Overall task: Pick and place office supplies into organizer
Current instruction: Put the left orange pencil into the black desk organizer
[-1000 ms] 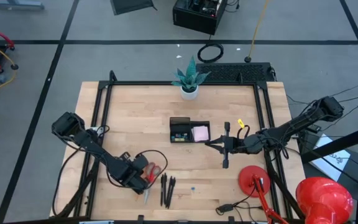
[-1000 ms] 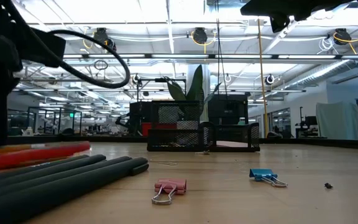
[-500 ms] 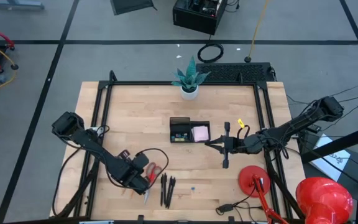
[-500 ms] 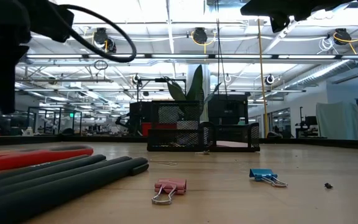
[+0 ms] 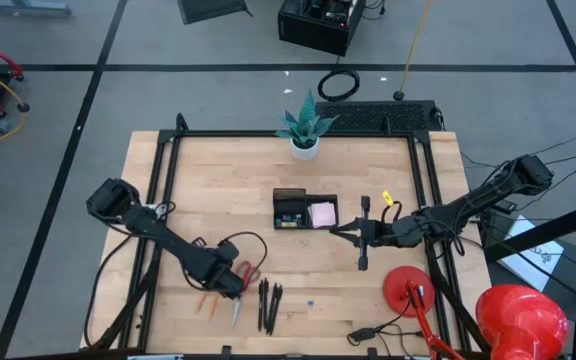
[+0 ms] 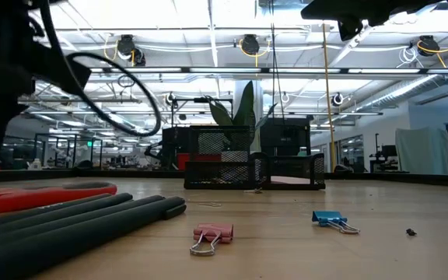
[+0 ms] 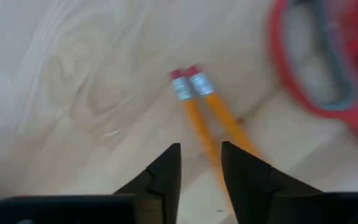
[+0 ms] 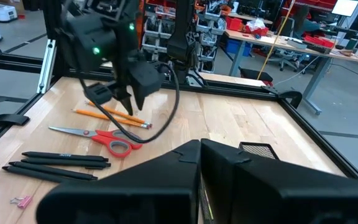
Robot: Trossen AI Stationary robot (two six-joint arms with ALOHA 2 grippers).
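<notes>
At seven o'clock on the counter [image 5: 218,180] my left hand [image 5: 236,287] hovers spread over two pencils [image 7: 204,106]; scissors [image 8: 101,136], pens [image 5: 268,303] seemingly remain outside the organizer [image 5: 290,211].

The table [image 5: 218,190] is pale wood with a visible grain and a black frame around it, and both arms are dark, the left gripper [image 7: 200,163] showing black fingers [image 7: 166,171]. Two pencils [image 7: 207,118] are orange with silver bands and pink-red erasers, the scissors [image 8: 101,135] have red handles and grey blades, the four pens [image 5: 268,303] are black, and two clips lie on the wood, one pink [image 6: 212,235] and one blue [image 6: 329,219]. The organizer [image 5: 304,210] is black mesh with a pink pad [image 5: 322,214] inside, the plant [image 5: 304,122] has green leaves in a white pot [image 5: 305,150], and a red round object [image 5: 413,289] sits at the table's edge.
</notes>
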